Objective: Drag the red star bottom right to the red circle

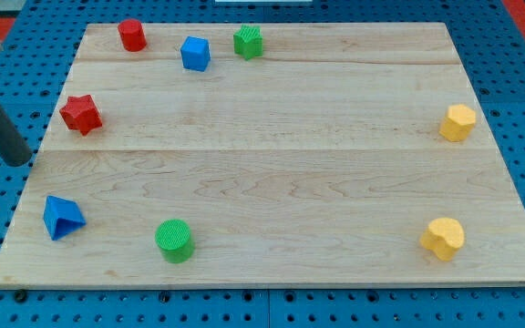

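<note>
The red star lies near the board's left edge, in the upper half. The red circle, a short cylinder, stands at the board's top left, above and to the right of the star. My tip is the lower end of the dark rod at the view's far left. It sits at the board's left edge, below and to the left of the red star, with a gap between them. It touches no block.
A blue cube and a green star lie along the top edge. A blue triangle and a green cylinder sit at the bottom left. Two yellow blocks, one above the other, sit at the right.
</note>
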Controlling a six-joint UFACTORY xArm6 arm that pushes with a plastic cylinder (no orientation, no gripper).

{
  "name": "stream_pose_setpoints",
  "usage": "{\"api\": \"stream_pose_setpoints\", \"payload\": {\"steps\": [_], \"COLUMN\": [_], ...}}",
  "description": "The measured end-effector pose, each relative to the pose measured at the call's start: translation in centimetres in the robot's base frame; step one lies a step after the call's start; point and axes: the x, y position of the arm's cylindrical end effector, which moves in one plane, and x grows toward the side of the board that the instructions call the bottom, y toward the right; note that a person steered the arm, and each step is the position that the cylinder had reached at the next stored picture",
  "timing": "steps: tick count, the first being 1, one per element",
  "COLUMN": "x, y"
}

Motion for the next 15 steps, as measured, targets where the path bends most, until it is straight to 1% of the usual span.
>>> {"api": "stream_pose_setpoints", "payload": {"steps": [15], "x": [-0.79], "y": [0.00]}}
